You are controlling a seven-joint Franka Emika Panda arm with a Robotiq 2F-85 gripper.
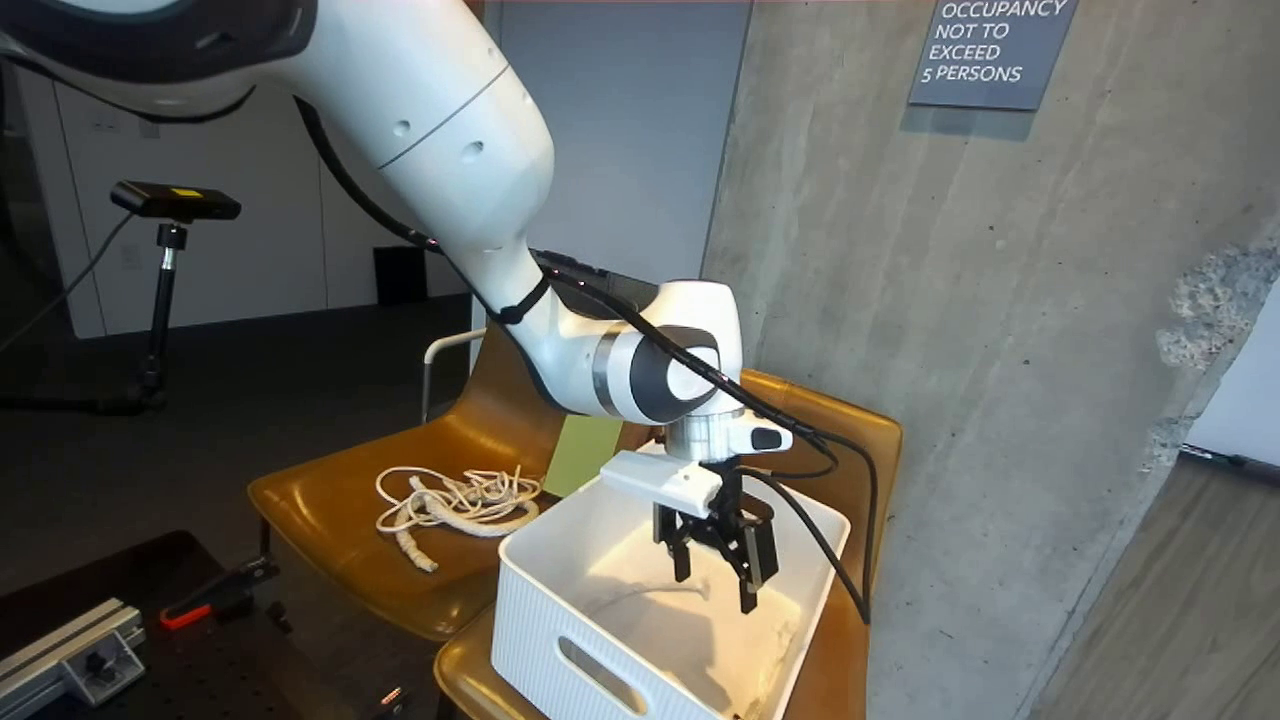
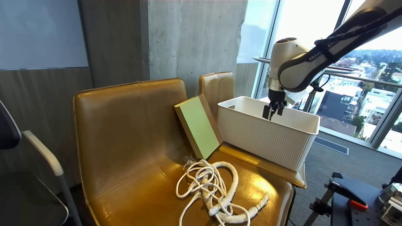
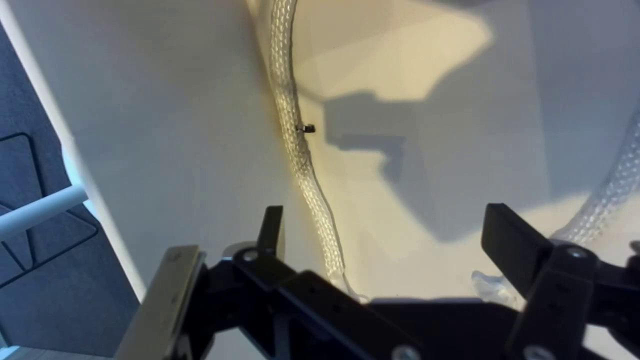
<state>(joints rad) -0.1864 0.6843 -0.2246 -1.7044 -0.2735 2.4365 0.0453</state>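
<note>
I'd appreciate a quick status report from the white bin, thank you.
Fingers open, empty, above the bin floor. Rope ungripped, lying along a side wall. Possibly in the way: that wall.

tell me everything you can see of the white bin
The white bin is a deep, open-topped rectangular box that looks like plastic, with ribbed outer sides, rounded corners and a handle slot in an end wall. It stands upright on a tan chair. Inside, one stretch of braided rope runs along the foot of a wall and another shows apart from it. The open gripper hangs inside above the bottom, with no contact visible.
</note>
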